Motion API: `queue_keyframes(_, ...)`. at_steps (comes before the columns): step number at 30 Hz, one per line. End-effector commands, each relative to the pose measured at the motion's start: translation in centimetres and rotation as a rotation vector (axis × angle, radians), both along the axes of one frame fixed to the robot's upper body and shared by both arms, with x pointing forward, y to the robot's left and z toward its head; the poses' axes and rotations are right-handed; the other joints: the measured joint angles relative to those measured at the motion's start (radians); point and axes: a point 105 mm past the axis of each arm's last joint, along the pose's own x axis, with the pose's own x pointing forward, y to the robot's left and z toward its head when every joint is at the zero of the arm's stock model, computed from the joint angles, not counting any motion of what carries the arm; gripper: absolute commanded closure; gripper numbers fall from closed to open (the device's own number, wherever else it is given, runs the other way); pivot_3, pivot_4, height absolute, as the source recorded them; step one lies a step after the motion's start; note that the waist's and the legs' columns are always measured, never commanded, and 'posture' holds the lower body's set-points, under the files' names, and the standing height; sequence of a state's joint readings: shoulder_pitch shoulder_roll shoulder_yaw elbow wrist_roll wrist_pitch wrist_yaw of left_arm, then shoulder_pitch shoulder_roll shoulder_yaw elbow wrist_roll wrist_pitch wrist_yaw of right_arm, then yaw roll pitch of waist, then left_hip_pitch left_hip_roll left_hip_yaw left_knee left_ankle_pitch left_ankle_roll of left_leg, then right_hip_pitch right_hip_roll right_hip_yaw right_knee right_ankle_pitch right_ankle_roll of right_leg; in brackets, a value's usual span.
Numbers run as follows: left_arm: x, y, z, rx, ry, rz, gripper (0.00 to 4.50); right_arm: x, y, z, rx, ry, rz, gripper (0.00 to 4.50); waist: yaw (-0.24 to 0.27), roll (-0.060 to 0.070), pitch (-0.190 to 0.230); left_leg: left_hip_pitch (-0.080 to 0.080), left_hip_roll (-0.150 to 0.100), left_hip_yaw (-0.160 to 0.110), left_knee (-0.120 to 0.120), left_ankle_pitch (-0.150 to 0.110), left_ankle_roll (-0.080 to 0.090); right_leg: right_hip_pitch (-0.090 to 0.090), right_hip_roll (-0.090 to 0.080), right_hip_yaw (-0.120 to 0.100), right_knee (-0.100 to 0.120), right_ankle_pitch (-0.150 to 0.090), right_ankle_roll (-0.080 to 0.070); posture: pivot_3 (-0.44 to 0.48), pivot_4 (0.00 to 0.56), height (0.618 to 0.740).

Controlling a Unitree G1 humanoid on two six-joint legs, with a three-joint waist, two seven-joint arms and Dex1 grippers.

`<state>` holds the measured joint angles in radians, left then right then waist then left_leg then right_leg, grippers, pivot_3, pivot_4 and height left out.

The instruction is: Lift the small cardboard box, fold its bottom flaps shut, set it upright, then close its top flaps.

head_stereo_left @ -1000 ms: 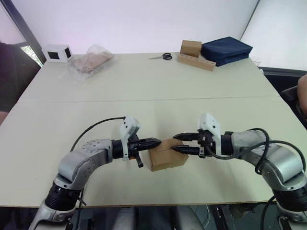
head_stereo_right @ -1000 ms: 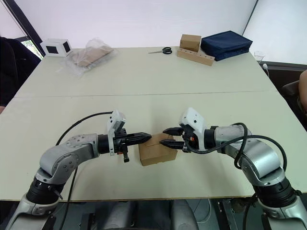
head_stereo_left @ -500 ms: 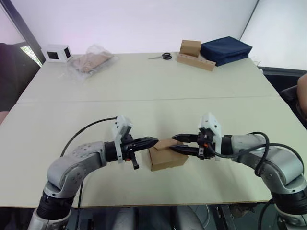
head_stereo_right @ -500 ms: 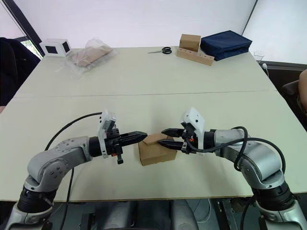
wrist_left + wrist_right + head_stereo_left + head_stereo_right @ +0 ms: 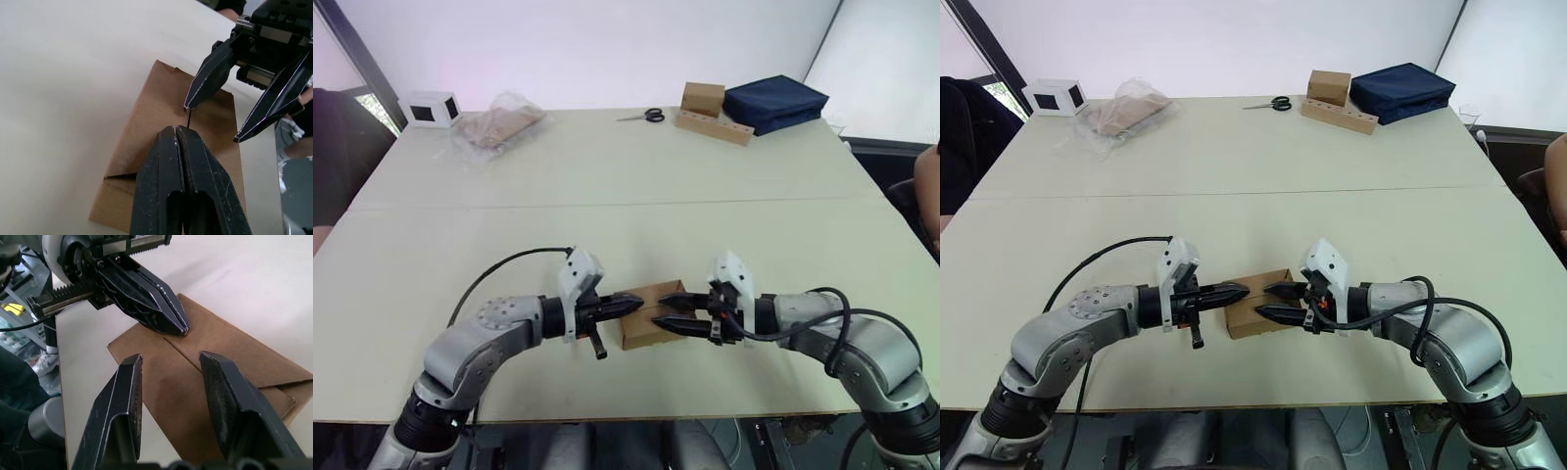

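Slippage worries us: low in the frame's centre, the small cardboard box (image 5: 655, 313) lies on the surface (image 5: 626, 186), our closed left gripper (image 5: 177, 131) pressing its seam, open right gripper (image 5: 171, 377) ungripped, so flaps may spring apart.

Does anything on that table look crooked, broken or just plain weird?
Nothing looks damaged or spilled. The small cardboard box sits slightly askew to the table edge, its top flaps down flat with a seam between them. The left end effector rests shut on that seam.
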<state>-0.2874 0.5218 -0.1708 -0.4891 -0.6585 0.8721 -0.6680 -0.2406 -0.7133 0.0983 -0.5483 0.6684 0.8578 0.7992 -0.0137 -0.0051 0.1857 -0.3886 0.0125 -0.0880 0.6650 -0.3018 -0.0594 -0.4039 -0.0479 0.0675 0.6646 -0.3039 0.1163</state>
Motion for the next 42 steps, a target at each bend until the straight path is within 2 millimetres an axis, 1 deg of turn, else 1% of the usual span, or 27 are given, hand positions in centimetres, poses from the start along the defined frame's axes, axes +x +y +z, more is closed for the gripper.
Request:
queue_keyframes(1, -0.5, 0.0, -1.2, 0.053, 0.047, -0.007, 4.5, -0.2, 0.1, -0.5, -0.028, 0.005, 0.003, 2.65, 0.0, 0.0, 0.0, 0.0, 0.0, 0.0, 0.0, 0.0, 0.0, 0.0, 0.0, 0.0, 0.0, 0.0, 0.0, 0.0, 0.15, 0.74)
queue_keyframes(7, -0.5, 0.1, -1.3, 0.056, 0.062, -0.002, 4.5, -0.1, -0.2, -0.6, -0.033, 0.004, -0.007, 2.65, 0.0, 0.0, -0.001, 0.001, 0.0, 0.0, 0.0, 0.0, 0.0, 0.001, 0.0, 0.0, 0.0, 0.0, 0.0, 0.0, 0.15, 0.74)
queue_keyframes(12, -0.1, 0.5, -1.2, 0.038, 0.056, 0.031, 4.5, 0.2, -0.4, -0.5, -0.028, -0.007, -0.023, 2.65, 0.0, 0.0, -0.001, 0.001, 0.0, 0.0, 0.0, 0.0, 0.0, 0.001, 0.0, 0.0, 0.0, 0.0, 0.0, 0.0, 0.15, 0.74)
queue_keyframes(15, 0.4, 1.0, -0.8, 0.021, 0.04, 0.056, 4.5, 0.4, -0.6, -0.5, -0.027, -0.013, -0.031, 2.65, 0.0, 0.0, -0.001, 0.001, 0.0, 0.0, 0.0, 0.0, 0.0, 0.001, 0.0, 0.0, 0.0, 0.0, 0.0, 0.0, 0.15, 0.74)
queue_keyframes(17, 0.5, 1.2, -0.3, 0.011, 0.0, 0.062, 4.5, 0.6, -0.7, -0.3, -0.022, -0.019, -0.036, 2.65, 0.0, 0.0, -0.001, 0.001, 0.0, 0.0, 0.0, 0.0, 0.0, 0.001, 0.0, 0.0, 0.0, 0.0, 0.0, 0.0, 0.15, 0.74)
queue_keyframes(19, 0.7, 1.2, 0.3, -0.01, -0.054, 0.073, 4.5, 0.8, -0.8, 0.0, -0.005, -0.027, -0.041, 2.65, 0.0, 0.0, -0.001, 0.001, 0.0, 0.0, 0.0, 0.0, 0.0, 0.001, 0.0, 0.0, 0.0, 0.0, 0.0, 0.0, 0.15, 0.74)
queue_keyframes(20, 0.8, 1.4, 1.2, -0.059, -0.113, 0.089, 4.5, 0.8, -0.8, 0.3, 0.01, -0.034, -0.041, 2.65, 0.0, 0.0, -0.001, 0.001, 0.0, 0.0, 0.0, 0.0, 0.0, 0.001, 0.0, 0.0, 0.0, 0.0, 0.0, 0.0, 0.15, 0.74)
queue_keyframes(21, 0.8, 1.6, 1.8, -0.094, -0.134, 0.094, 4.5, 0.9, -0.7, 0.7, 0.028, -0.04, -0.037, 2.65, 0.0, 0.0, -0.001, 0.001, 0.0, 0.0, 0.0, 0.0, 0.0, 0.001, 0.0, 0.0, 0.0, 0.0, 0.0, 0.0, 0.15, 0.74)
queue_keyframes(25, 0.2, 2.5, 2.5, -0.177, -0.095, 0.062, 4.5, 0.7, -0.7, 1.8, 0.077, -0.048, -0.025, 2.65, 0.002, 0.0, 0.0, 0.001, 0.0, 0.0, 0.0, 0.0, 0.0, 0.001, 0.0, 0.0, 0.0, 0.0, 0.0, 0.0, 0.15, 0.74)
queue_keyframes(29, -0.3, 3.4, 2.7, -0.173, -0.103, 0.052, 4.5, 0.7, -1.0, 2.7, 0.109, -0.058, -0.028, 2.65, 0.0, 0.0, 0.0, 0.001, 0.0, 0.0, 0.0, 0.0, 0.0, 0.0, 0.0, 0.0, 0.0, 0.0, 0.0, 0.0, 0.15, 0.74)
queue_keyframes(35, -1.4, 5.9, 3.3, -0.122, -0.105, 0.083, 4.5, 1.0, -2.0, 4.7, 0.172, -0.077, -0.07, 2.65, -0.002, 0.0, 0.0, 0.0, 0.0, 0.0, -0.001, 0.0, 0.0, 0.0, 0.0, 0.0, 0.0, 0.0, 0.0, 0.0, 0.15, 0.74)
queue_keyframes(38, -1.6, 7.8, 3.6, -0.086, -0.105, 0.143, 4.5, 1.1, -3.2, 5.6, 0.196, -0.078, -0.114, 2.65, -0.001, 0.0, 0.0, 0.0, 0.0, 0.0, -0.001, 0.0, 0.0, 0.0, 0.0, 0.0, 0.0, 0.0, 0.0, 0.0, 0.15, 0.74)
queue_keyframes(42, -1.6, 10.3, 3.3, -0.016, -0.095, 0.23, 4.5, 1.0, -4.9, 6.1, 0.216, -0.055, -0.195, 2.65, 0.001, 0.0, 0.0, 0.0, 0.0, 0.0, -0.001, 0.0, 0.0, 0.0, 0.0, 0.0, 0.0, 0.0, 0.0, 0.0, 0.15, 0.74)
